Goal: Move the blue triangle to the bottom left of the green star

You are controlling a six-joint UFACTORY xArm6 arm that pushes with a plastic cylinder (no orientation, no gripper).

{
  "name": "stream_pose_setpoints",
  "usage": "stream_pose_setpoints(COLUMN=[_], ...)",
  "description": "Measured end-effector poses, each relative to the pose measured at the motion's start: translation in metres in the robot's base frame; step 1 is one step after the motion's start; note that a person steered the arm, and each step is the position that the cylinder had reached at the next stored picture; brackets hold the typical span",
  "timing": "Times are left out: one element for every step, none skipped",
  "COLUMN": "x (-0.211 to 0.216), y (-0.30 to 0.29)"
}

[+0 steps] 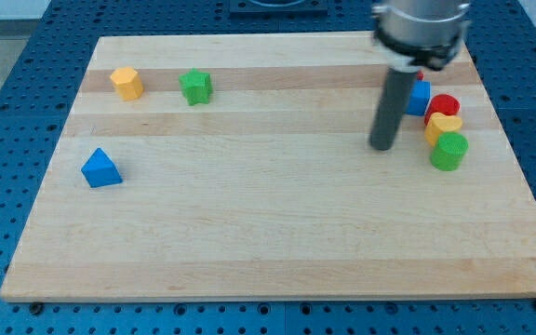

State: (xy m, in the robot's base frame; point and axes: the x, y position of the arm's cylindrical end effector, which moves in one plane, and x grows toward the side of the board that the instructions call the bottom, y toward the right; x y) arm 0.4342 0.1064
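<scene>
The blue triangle [100, 169] lies near the board's left edge, below and left of the green star [195, 87], which sits near the view's top left. My tip [382, 146] rests on the board far to the right of both, just left of a cluster of blocks. The rod rises from it toward the view's top.
A yellow hexagon-like block [127, 83] sits left of the green star. At the right, a cluster: a blue block [420, 98] partly behind the rod, a red cylinder [444, 105], a yellow block [443, 126], a green cylinder [449, 151]. The wooden board [268, 251] lies on a blue pegboard.
</scene>
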Motion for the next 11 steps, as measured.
stream_pose_setpoints(x=[-0.006, -0.049, -0.051, -0.024, -0.001, 0.032, 0.058, 0.065, 0.065, 0.065, 0.042], y=[-0.078, -0.171, -0.284, -0.39, -0.41, -0.391, -0.333, -0.261, -0.275, -0.355, -0.384])
